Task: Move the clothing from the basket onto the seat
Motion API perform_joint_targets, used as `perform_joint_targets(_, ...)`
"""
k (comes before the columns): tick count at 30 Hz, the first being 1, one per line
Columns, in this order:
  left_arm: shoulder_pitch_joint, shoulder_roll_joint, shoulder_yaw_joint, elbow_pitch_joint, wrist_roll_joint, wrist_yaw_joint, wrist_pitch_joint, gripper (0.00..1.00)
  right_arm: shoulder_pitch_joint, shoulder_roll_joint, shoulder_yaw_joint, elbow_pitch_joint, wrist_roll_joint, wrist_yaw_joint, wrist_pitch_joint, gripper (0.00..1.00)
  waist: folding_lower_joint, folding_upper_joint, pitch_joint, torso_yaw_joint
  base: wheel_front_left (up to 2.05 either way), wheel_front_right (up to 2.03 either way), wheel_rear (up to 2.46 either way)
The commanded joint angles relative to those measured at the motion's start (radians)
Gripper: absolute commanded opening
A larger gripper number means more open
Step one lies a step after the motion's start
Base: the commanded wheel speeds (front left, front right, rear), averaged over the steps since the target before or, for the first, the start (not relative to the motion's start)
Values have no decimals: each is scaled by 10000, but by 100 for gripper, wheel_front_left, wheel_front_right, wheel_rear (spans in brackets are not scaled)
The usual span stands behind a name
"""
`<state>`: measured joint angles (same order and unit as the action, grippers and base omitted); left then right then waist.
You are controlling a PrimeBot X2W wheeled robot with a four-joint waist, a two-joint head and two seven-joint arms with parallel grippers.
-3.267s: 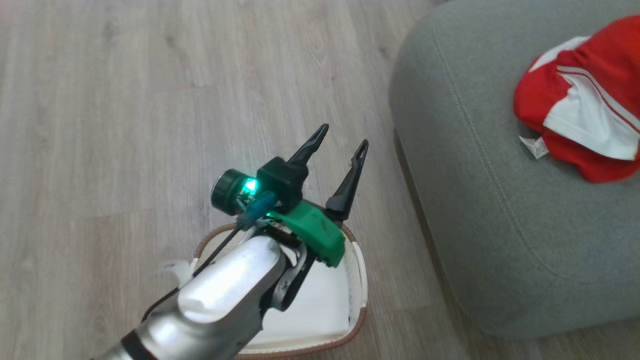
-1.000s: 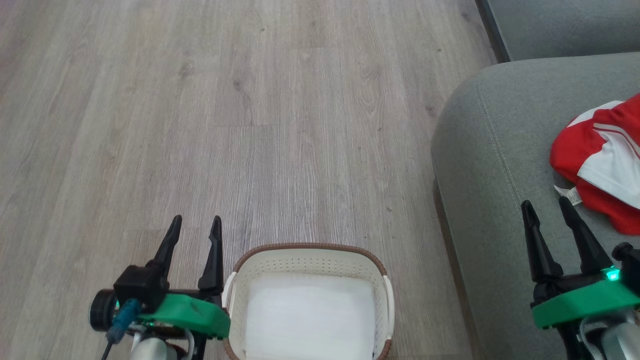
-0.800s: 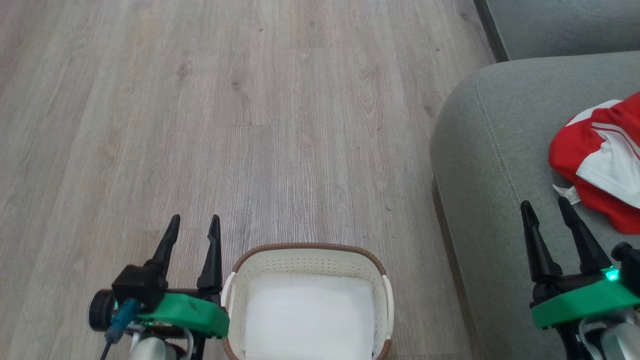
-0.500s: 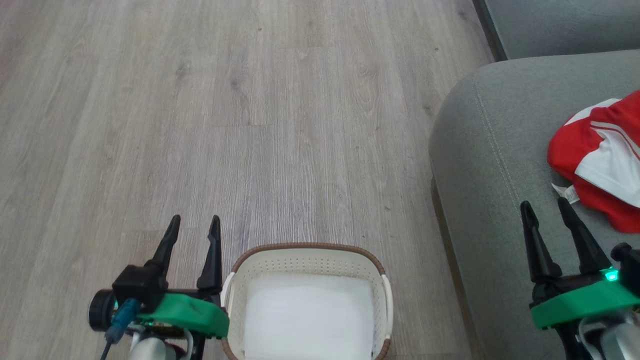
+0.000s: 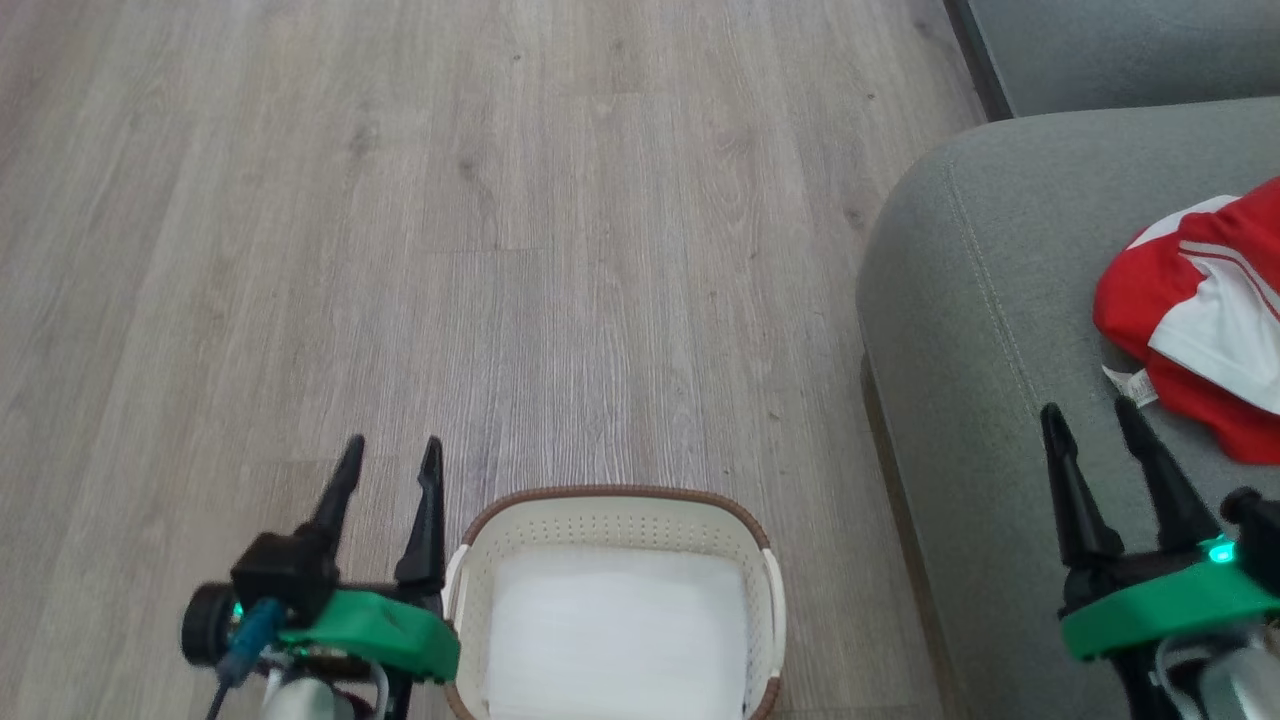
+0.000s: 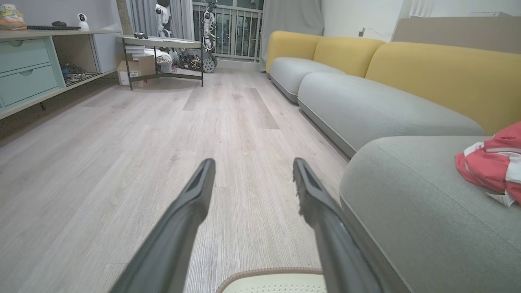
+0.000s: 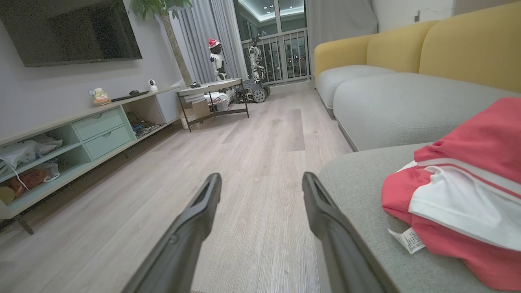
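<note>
One basket (image 5: 612,497) stands on the wooden floor (image 5: 500,250) between the two tools, its white bottom showing and its rounded far end pointing up the head view; its near end is cut by the picture's edge, so its long axis cannot be judged. One heap of red-and-white clothing (image 5: 1185,310) lies on the seat (image 5: 980,400), to the right of the basket and well apart from it. The heap's single white tag (image 5: 1128,381) sticks out toward the right tool (image 5: 1088,408). How many garments it holds cannot be told. The left tool (image 5: 392,442) hangs beside the basket's left handle. Both tools stand moderately spread, gripping nothing, fingers pointing forward.
</note>
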<state>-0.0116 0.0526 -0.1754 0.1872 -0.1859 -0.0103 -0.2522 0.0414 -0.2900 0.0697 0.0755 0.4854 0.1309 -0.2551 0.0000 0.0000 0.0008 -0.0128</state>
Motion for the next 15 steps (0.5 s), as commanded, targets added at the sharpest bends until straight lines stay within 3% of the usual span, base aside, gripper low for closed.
perform_joint_targets(1,2,2,-27,123,-10,4,12,0,3,25,31,107,-2,2,2,0,0,0,-2,2,0,0,0)
perform_joint_targets(15,181,13,133,675,-1133,-90,314,0,88,345,44,736,900,2,269,0,0,0,0,11,0,0,0)
